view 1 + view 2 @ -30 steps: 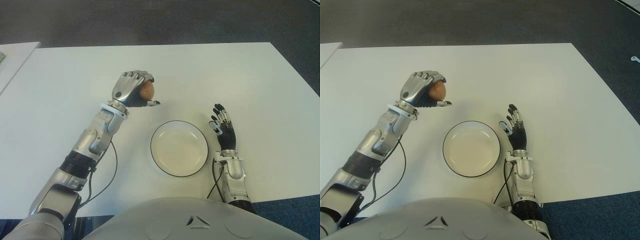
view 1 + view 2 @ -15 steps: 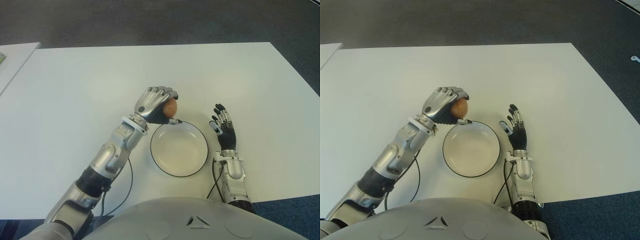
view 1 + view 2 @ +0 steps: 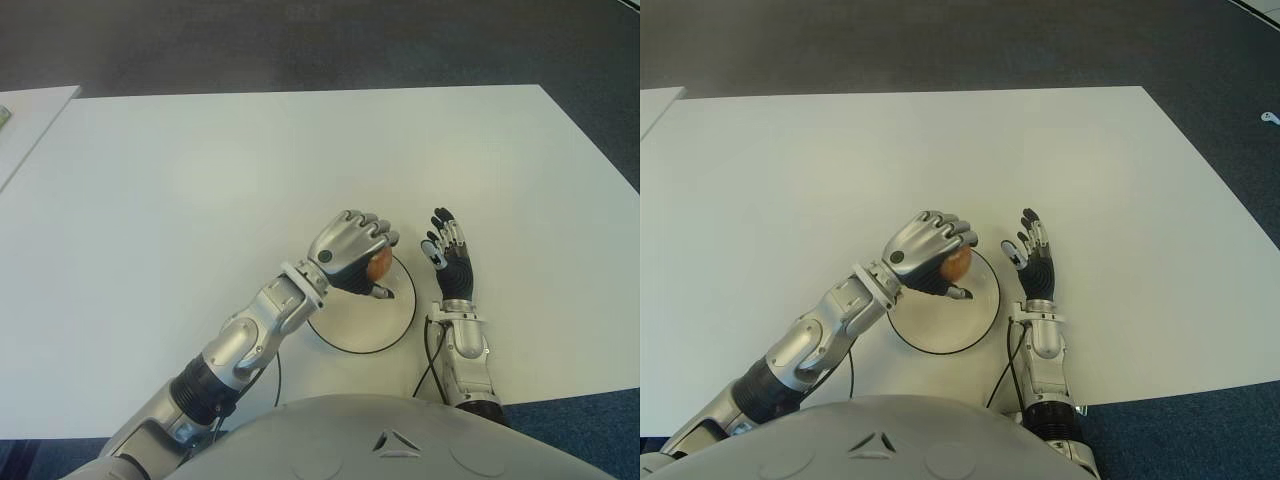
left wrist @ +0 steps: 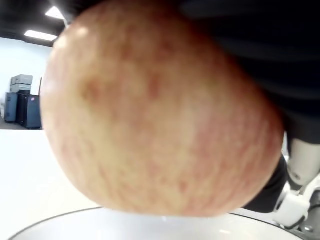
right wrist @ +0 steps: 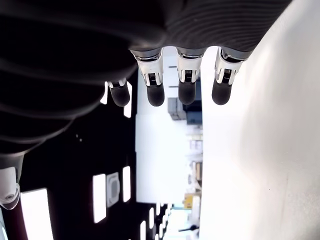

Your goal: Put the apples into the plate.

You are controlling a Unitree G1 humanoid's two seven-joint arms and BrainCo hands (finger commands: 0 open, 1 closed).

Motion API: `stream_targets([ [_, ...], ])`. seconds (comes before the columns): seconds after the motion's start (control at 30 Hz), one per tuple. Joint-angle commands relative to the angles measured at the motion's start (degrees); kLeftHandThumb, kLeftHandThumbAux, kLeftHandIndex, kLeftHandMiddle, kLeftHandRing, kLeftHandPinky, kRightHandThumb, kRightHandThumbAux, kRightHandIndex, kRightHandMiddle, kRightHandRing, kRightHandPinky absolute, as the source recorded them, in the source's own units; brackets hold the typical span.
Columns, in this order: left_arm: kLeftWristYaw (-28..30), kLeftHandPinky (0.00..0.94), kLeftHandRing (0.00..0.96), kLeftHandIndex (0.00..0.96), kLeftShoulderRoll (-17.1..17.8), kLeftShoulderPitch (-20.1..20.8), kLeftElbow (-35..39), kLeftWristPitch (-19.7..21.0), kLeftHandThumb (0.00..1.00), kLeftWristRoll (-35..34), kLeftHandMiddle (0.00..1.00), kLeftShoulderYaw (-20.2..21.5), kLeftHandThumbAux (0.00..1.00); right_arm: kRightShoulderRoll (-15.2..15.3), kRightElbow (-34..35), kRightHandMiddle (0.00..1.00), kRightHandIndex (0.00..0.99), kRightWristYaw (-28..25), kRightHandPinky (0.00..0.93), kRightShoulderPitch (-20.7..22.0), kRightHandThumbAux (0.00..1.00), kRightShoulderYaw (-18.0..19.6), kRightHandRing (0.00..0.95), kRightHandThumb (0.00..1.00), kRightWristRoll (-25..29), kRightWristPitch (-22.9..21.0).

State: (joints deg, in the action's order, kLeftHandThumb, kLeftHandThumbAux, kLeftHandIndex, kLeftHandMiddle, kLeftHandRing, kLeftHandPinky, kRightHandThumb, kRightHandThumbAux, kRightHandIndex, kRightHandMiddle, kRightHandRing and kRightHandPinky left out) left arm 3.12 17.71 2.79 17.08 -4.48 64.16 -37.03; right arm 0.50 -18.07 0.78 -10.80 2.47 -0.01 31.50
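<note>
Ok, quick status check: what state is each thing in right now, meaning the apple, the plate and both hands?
apple: gripped in the left hand, held over the plate, not yet released.
plate: upright on the table, nothing lying in it, partly covered by the left hand.
left hand: fingers curled shut around the apple.
right hand: open, fingers spread, holding nothing, to the right of the plate.
table: white, holds the plate.

One apple (image 3: 379, 264), held in left hand (image 3: 352, 252). One plate (image 3: 400, 318). One table (image 3: 200, 170). Two hands in view; right hand (image 3: 447, 255) empty.
</note>
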Motion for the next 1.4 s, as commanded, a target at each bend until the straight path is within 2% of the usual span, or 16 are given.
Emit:
stream_targets([
  [0.03, 0.1, 0.829, 0.850, 0.407, 1.0, 0.7, -2.4, -1.8, 0.855, 1.3, 0.531, -0.7, 0.663, -2.2, -6.3, 0.000, 0.000, 0.6, 0.000, -6.0, 0.458, -1.6, 0.000, 0.083, -1.1, -4.1],
  [0.3, -2.2, 0.817, 0.833, 0.401, 1.2, -0.2, -5.0, -4.1, 0.853, 2.2, 0.525, -1.4, 0.665, -2.2, -5.9, 0.000, 0.000, 1.0, 0.000, -6.2, 0.469, -2.0, 0.000, 0.077, -1.2, -3.4],
  [0.5, -0.7, 0.807, 0.823, 0.398, 1.5, -0.3, -4.9, -5.1, 0.852, 1.0, 0.523, -1.3, 0.666, -2.3, -5.6, 0.000, 0.000, 2.1, 0.000, -6.2, 0.477, -2.1, 0.000, 0.065, -1.6, -3.8],
  [0.87, 5.9, 0.815, 0.823, 0.399, 1.8, -0.1, -2.4, -5.4, 0.852, -0.6, 0.524, -1.3, 0.665, -2.7, -5.5, 0.000, 0.000, 2.9, 0.000, -6.1, 0.473, -2.3, 0.000, 0.063, -1.2, -3.5],
  [1.4, 3.9, 0.825, 0.828, 0.399, 1.6, -0.3, -4.4, -5.0, 0.851, 2.4, 0.524, -1.6, 0.665, -2.5, -5.2, 0.000, 0.000, 3.6, 0.000, -6.0, 0.464, -2.3, 0.000, 0.062, -1.6, -3.7],
])
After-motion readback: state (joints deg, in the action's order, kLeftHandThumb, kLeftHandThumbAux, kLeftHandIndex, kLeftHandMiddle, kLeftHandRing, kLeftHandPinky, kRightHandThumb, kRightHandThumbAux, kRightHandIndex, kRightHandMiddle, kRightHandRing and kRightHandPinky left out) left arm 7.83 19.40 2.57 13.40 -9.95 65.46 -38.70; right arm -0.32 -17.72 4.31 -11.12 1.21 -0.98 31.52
